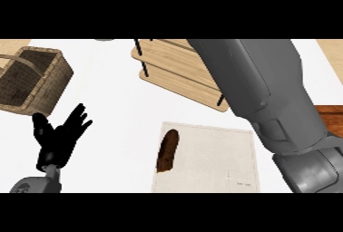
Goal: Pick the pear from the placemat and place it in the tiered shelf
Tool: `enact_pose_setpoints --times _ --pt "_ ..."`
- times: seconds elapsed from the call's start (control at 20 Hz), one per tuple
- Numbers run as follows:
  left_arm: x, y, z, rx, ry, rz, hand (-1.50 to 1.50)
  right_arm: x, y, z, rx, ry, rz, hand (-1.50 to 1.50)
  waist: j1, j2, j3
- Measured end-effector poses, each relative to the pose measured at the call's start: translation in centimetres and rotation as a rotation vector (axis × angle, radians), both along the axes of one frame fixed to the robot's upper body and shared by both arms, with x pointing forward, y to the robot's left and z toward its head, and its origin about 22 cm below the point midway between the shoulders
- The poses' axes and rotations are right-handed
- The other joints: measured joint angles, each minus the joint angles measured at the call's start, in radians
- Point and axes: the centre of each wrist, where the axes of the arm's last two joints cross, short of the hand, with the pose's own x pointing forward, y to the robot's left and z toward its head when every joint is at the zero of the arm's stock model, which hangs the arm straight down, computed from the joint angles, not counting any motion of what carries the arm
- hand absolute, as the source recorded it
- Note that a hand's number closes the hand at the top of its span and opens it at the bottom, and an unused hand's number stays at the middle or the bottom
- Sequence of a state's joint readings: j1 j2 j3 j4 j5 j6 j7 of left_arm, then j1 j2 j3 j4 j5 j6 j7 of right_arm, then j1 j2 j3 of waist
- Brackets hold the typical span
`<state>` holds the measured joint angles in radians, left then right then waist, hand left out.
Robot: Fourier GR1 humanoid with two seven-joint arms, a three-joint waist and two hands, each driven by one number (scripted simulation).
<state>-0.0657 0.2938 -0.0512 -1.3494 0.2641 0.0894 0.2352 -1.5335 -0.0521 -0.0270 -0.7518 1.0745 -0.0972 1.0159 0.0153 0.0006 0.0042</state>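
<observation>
The right forearm (268, 99) fills the near right of the view, a broad grey limb running from the counter's (114, 104) near right side up toward its far edge. It passes over the right part of the tiered shelf (178, 68). The right robot hand lies beyond the top of the view, so I cannot tell whether it is open, closed or holding anything.

As far as the view shows, the task has not properly begun. The pear (167, 152), a dark brown, elongated thing, lies on the left part of the placemat (214, 158), close to the mat's left edge, toward the counter's near edge. It is not yet lifted, and nothing rests on the shelf boards that show. The grasp, the carry to the shelf at the far middle of the counter and the placing all appear to be left.

The left robot hand (57, 136) rests near the counter's near left side, open with fingers straight and pointing up, holding nothing. The pear lies to its right, apart from it, with bare counter between. A woven basket (33, 81) sits toward the far left corner.
</observation>
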Motion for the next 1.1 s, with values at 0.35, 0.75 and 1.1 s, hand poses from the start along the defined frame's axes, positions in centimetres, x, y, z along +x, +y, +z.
enact_pose_setpoints --times 0.35,0.75,1.1 --pt "0.0 0.2 0.4 -0.005 0.008 -0.005 0.0 0.9 -1.3 -0.4 0.023 -0.009 0.011 1.5 0.0 0.0 -0.001" --pt "0.1 0.0 0.4 0.001 0.018 0.003 0.0 1.0 -1.3 -0.6 0.069 -0.041 -0.012 -1.5 -0.001 -0.001 0.0" --pt "0.1 0.0 0.0 0.01 0.007 0.002 0.0 0.4 -1.9 0.8 0.27 -0.169 -0.029 -1.5 -0.002 -0.001 0.002"
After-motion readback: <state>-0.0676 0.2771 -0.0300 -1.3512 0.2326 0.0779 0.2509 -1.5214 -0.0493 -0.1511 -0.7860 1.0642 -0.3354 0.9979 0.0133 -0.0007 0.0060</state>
